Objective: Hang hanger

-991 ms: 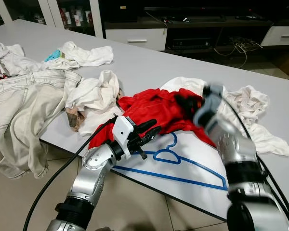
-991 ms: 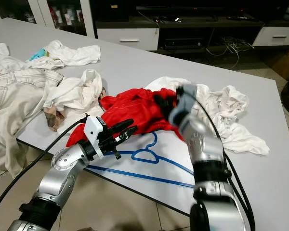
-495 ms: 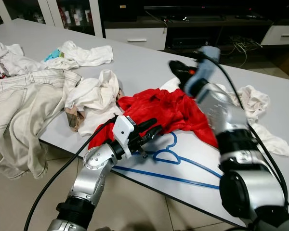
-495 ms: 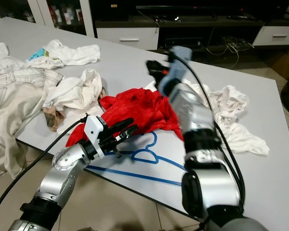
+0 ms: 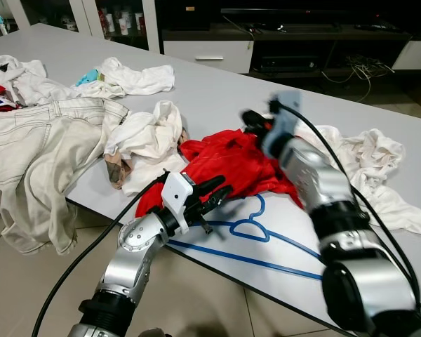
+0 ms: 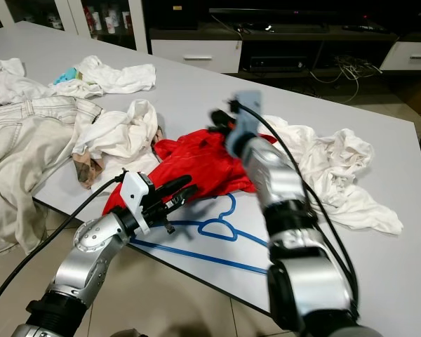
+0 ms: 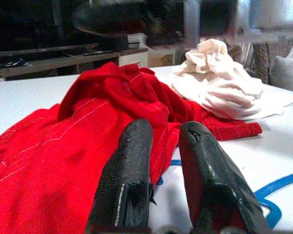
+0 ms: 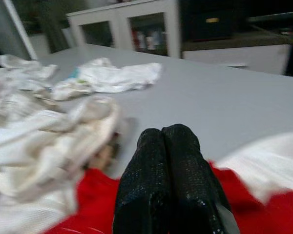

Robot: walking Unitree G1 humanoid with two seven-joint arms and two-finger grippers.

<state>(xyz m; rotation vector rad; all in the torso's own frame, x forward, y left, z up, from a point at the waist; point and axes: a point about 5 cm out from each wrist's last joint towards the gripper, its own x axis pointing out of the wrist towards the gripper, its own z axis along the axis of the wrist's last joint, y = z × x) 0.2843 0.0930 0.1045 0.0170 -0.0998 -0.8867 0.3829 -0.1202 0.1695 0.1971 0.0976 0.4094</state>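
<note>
My right gripper [image 8: 163, 134], fingers pressed together and empty, hovers over the far edge of the red shirt [image 5: 228, 165]. My left gripper [image 5: 214, 193], fingers slightly parted, sits near the blue hanger [image 5: 256, 232] on the table [image 5: 217, 91].

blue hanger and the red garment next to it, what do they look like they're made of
The blue hanger looks like thin wire with a blue coating, or possibly slim plastic: its outline is very narrow, evenly coloured and smooth. The red garment is woven cloth, likely cotton or a blend: matte, crumpled into soft folds, and the left wrist view shows a fine weave with faint pale stripes.
</note>
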